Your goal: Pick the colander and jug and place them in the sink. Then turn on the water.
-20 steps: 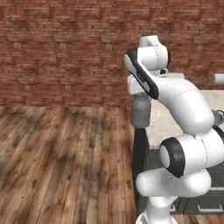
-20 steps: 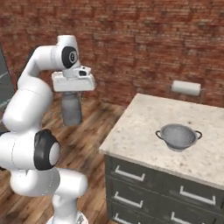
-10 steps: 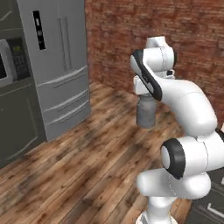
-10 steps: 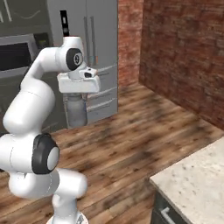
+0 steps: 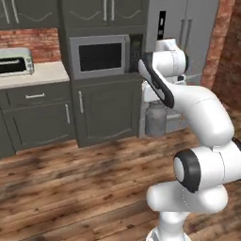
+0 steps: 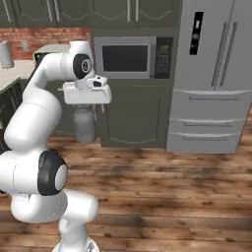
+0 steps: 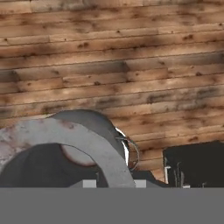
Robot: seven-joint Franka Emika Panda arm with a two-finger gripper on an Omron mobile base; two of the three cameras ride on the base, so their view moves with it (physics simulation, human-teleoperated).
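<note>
Pincer (image 6: 84, 106) is holding the jug (image 6: 83, 124) by its neck; the jug is hanging upright below the hand, well above the wooden floor (image 6: 167, 182). Behind it, far in the scene, a microwave (image 6: 130, 57), dark cabinets (image 5: 106, 110) and a grey refrigerator (image 6: 216, 74) are standing.

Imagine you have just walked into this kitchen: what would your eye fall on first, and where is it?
First comes the big white robot arm standing on the wooden floor, with the dull grey jug hanging upright from its gripper, clear of the floor. Behind it stand dark cabinets with a built-in microwave, and a tall steel fridge to the right of it.
</note>
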